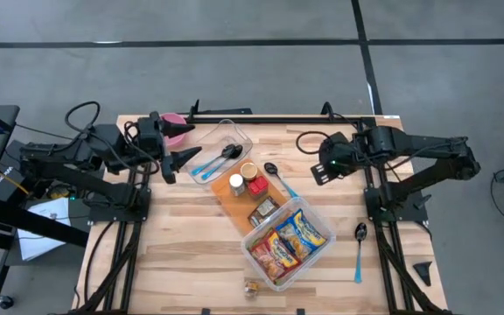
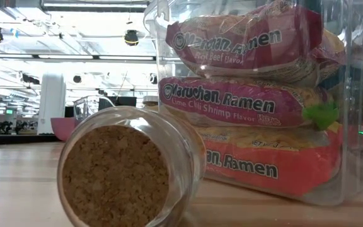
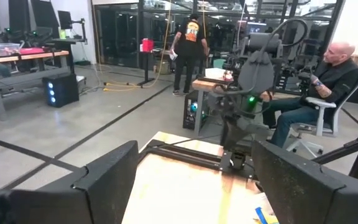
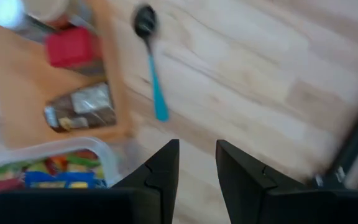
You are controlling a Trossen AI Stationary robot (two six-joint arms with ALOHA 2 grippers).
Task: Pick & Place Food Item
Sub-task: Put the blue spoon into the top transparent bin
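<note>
Ramen packets already lay in the clear bin, while the left gripper gaped empty and the right gripper hovered, nearly closed, holding nothing.

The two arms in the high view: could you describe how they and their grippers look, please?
Both arms are dark, black jointed links on black frames with loose black cables. The left gripper ends in two black pointed fingers. The right arm has a small green light near its wrist; the right gripper has two black, angular wedge-shaped fingers. No markings are readable.
</note>
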